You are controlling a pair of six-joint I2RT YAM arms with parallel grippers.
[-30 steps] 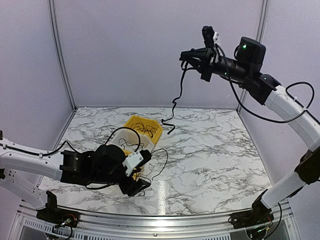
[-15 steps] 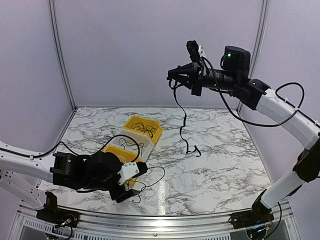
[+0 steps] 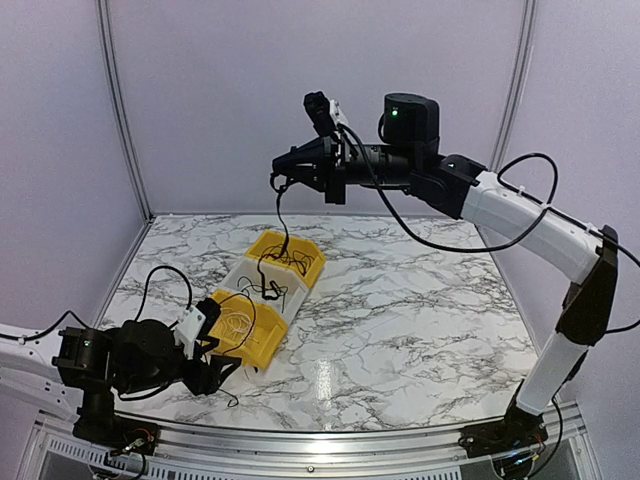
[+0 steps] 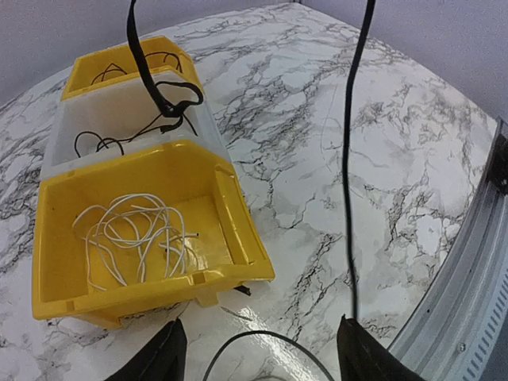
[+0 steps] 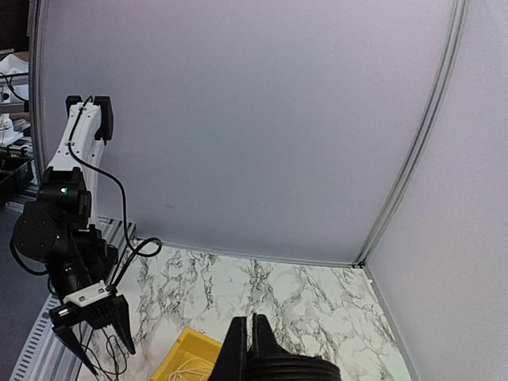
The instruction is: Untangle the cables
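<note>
My right gripper is high above the bins, shut on a thin black cable. That cable hangs straight down, and its kinked lower end hangs in the air over the translucent white bin and its black cables. White cables lie in a loose tangle in the near yellow bin. More black cables sit in the far yellow bin. My left gripper is low over the table in front of the near bin, part open, with a thin black cable hanging on it. In the right wrist view the fingers are pressed together and the cable is hidden.
The three bins stand in a diagonal row left of the table's middle. The thin black cable hanging on the left gripper crosses the left wrist view. The metal rail runs along the near table edge. Purple walls close the back and sides.
The right arm swung left with the black cable, from over the table's middle to above the bins. The left arm drew back from the near bin toward the near left corner.
</note>
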